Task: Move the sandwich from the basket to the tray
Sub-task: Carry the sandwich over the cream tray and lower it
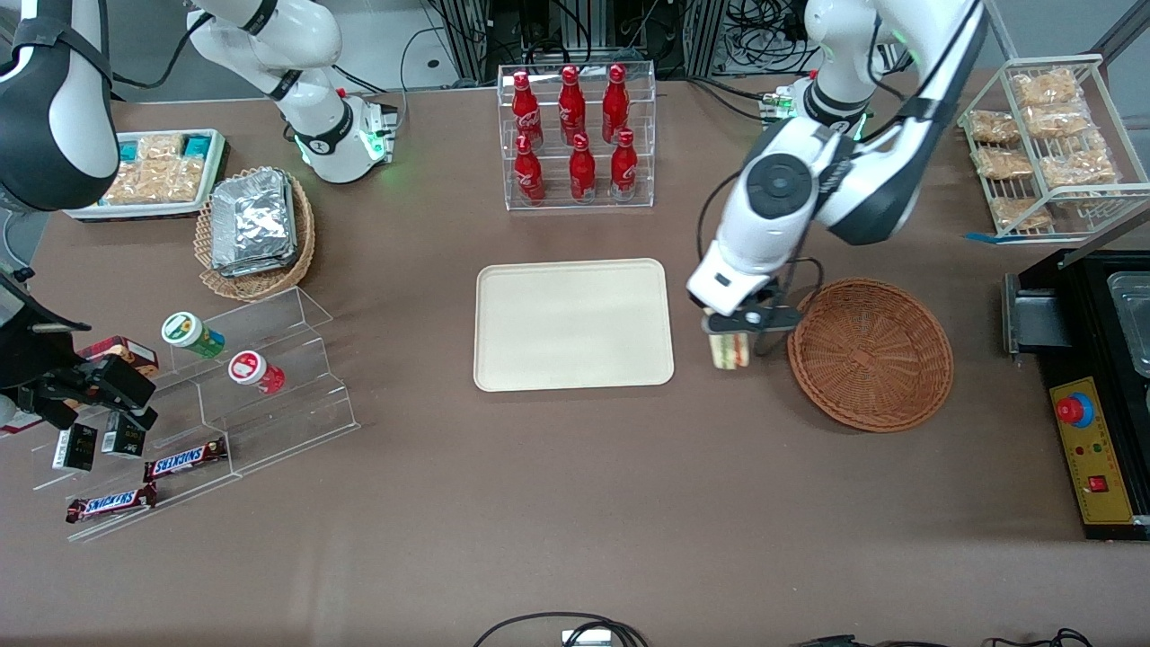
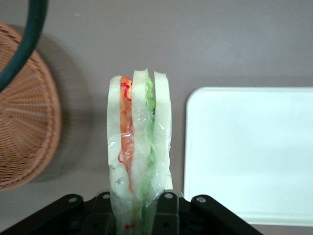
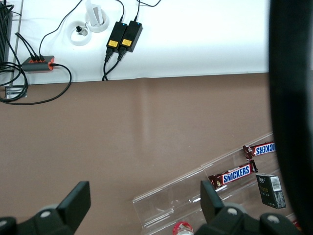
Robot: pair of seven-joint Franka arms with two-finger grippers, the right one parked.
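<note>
Sandwich (image 2: 139, 147) clamped in tool (image 2: 139, 215) — filling layers visible; tray (image 1: 573, 323) beside

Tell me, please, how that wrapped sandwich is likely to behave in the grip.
The sandwich, held by the pincer between the basket and the tray, looks soft: pale bread in layers, so a hard squeeze would probably dent it. Its clear wrap looks glossy, perhaps slippery. It is small, so probably light.

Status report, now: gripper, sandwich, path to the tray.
Gripper shut on sandwich, held above bare table between basket and tray. Basket empty. Tray bare, nothing in the way.
</note>
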